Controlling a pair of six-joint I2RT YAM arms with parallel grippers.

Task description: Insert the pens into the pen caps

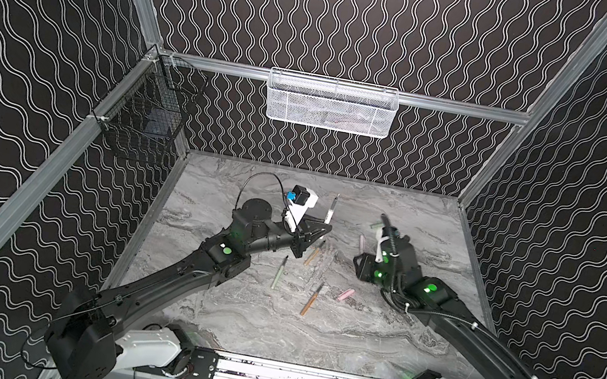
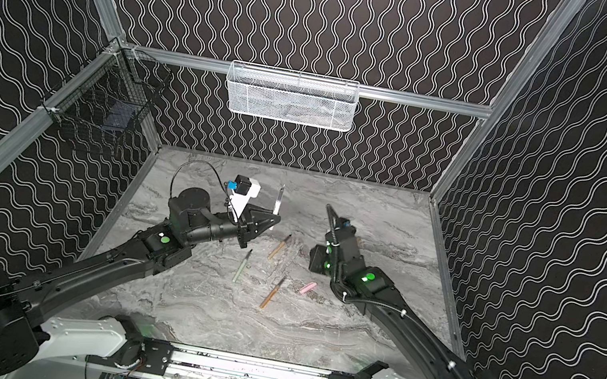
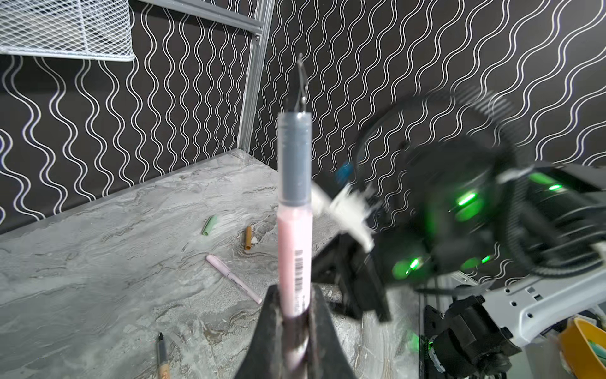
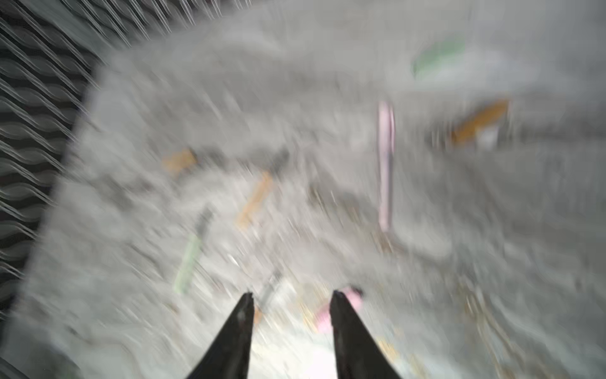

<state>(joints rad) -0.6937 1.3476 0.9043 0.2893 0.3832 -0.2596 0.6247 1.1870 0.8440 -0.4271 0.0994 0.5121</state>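
On the desk [image 1: 268,332] a green pen [image 1: 279,275], two orange pens [image 1: 311,300] and a pink cap [image 1: 345,294] lie loose between the arms, while the raised left claw [image 3: 295,293] grips a pink pen [image 3: 294,249] upright and the right claw [image 4: 292,297] hangs parted above the desk near that cap.

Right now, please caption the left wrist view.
Left tool holds thin pale pink pen, grey tip outward, above marbled table.
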